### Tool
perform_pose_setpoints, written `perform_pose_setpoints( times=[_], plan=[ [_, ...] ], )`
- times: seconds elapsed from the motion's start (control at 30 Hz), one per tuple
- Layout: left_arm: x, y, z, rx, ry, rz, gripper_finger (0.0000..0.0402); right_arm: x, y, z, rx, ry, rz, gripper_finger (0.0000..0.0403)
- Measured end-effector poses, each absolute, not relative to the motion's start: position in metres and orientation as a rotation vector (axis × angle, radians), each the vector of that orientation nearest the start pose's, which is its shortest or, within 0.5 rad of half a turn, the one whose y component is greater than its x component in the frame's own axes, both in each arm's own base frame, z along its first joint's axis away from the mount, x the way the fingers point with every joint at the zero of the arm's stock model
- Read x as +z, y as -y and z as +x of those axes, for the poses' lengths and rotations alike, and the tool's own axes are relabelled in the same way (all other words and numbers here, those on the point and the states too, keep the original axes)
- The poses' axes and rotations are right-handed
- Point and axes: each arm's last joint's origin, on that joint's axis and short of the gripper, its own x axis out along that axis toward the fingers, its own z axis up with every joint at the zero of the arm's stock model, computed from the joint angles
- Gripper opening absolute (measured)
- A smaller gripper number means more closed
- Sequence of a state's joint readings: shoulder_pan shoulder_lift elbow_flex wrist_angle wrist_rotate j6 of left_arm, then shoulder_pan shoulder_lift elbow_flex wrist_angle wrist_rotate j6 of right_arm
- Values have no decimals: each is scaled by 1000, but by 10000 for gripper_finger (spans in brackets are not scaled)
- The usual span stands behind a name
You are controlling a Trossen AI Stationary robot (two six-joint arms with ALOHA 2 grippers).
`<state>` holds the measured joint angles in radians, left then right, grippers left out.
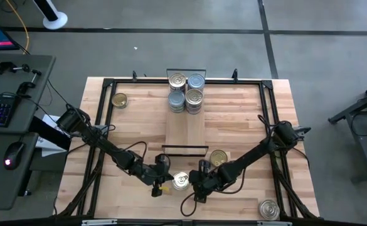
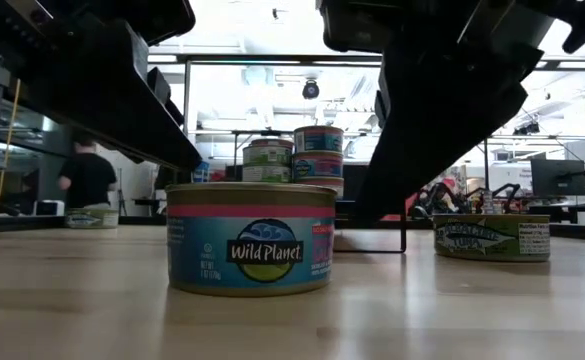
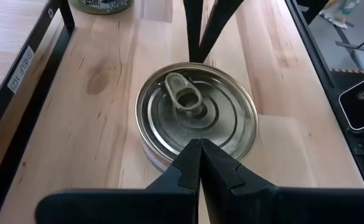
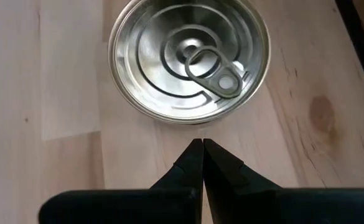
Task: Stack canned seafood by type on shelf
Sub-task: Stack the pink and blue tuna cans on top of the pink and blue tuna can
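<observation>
Silver tin: sitting lower centre, between your grippers.
Left gripper: clenched, empty.
Right gripper: clenched, empty.
Shelf: waiting mid-frame.
Risk: closed tips knocking the tin.

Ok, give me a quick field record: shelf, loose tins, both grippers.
shelf: four stacks of tins at its far end
loose tins: middle tin between the grippers; gold tin; far-left tin; near-right tin
left gripper: shut, empty, beside middle tin
right gripper: shut, empty, opposite side of it
</observation>
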<state>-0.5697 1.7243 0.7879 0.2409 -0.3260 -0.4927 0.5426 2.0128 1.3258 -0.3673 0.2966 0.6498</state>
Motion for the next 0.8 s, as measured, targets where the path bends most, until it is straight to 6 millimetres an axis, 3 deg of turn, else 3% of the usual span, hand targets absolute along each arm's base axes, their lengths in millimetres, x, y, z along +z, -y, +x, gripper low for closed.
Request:
perform_pose_setpoints(
  times=[0.27, 0.8],
  plan=[
    [130, 174, 284, -117, -678, -187, 0, 151, -204, 356, -96, -953, 170, 0],
    [125, 173, 281, -94, -704, -160, 0, 154, -202, 363, -77, -893, 187, 0]
  ],
)
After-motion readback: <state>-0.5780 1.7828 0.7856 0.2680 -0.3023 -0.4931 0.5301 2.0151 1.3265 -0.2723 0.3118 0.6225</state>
